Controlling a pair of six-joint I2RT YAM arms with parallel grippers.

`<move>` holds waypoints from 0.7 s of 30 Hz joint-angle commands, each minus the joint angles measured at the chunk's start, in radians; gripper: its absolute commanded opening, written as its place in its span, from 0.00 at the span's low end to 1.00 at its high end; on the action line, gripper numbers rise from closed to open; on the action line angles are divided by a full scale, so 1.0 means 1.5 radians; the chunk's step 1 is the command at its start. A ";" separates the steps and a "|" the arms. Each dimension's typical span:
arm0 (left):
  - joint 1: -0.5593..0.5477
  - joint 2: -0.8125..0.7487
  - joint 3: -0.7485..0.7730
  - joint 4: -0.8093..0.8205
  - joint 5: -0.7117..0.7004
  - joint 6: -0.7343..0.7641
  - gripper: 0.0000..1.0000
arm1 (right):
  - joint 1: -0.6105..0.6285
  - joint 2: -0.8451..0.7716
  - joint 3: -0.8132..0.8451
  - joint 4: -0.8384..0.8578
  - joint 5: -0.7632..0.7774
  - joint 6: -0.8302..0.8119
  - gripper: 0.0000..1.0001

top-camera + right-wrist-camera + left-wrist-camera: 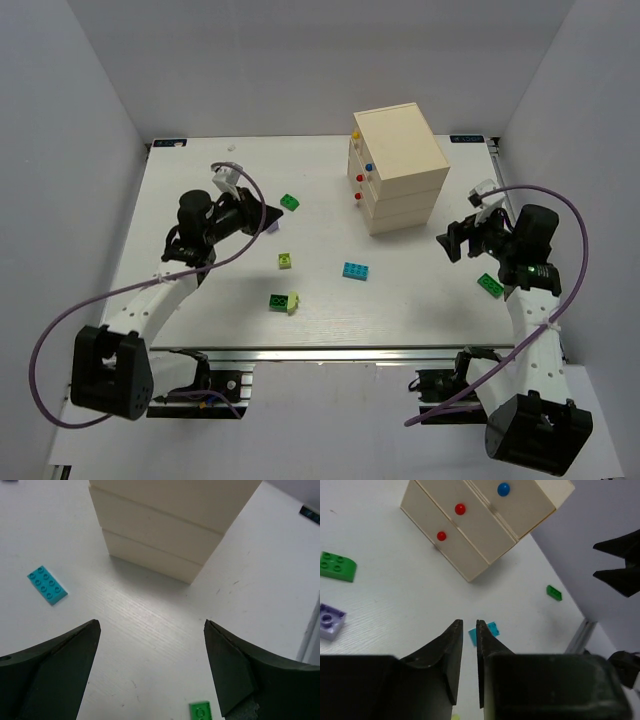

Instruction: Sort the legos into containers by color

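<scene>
The cream chest (398,165) stands at the back right with its drawers shut; its knobs face left. On the table lie a green lego (289,202), a yellow-green one (285,260), a blue one (354,270), a green and pale pair (284,301) and a green one (490,284). My left gripper (275,215) hovers left of the chest, jaws nearly together and empty (468,624). A purple lego (330,620) lies just below its fingertips. My right gripper (450,243) is open and empty right of the chest (150,625), with the green lego (201,711) just below it.
White walls close in on the left, back and right. The table's front edge runs along a metal rail (340,350) near the arm bases. In the left wrist view the right gripper's dark fingers (620,560) show at the far right.
</scene>
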 commanded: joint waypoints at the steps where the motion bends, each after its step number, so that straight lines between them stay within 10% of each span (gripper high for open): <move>1: -0.008 0.067 0.095 0.006 0.054 -0.064 0.30 | 0.004 -0.003 0.093 -0.043 0.009 -0.075 0.89; 5: -0.021 0.141 0.173 0.010 0.041 -0.122 0.70 | 0.005 0.046 0.199 -0.105 -0.056 0.000 0.89; 8: -0.037 0.207 0.241 0.009 0.003 -0.152 0.76 | 0.005 0.110 0.286 -0.108 -0.080 0.117 0.52; 11: -0.051 0.295 0.322 0.015 -0.012 -0.189 0.77 | 0.004 0.166 0.357 -0.065 -0.053 0.230 0.44; 16: -0.079 0.437 0.467 0.028 -0.025 -0.222 0.78 | 0.008 0.300 0.456 -0.006 -0.052 0.368 0.76; 21: -0.093 0.554 0.605 0.008 -0.068 -0.228 0.78 | 0.020 0.455 0.586 0.005 -0.046 0.417 0.83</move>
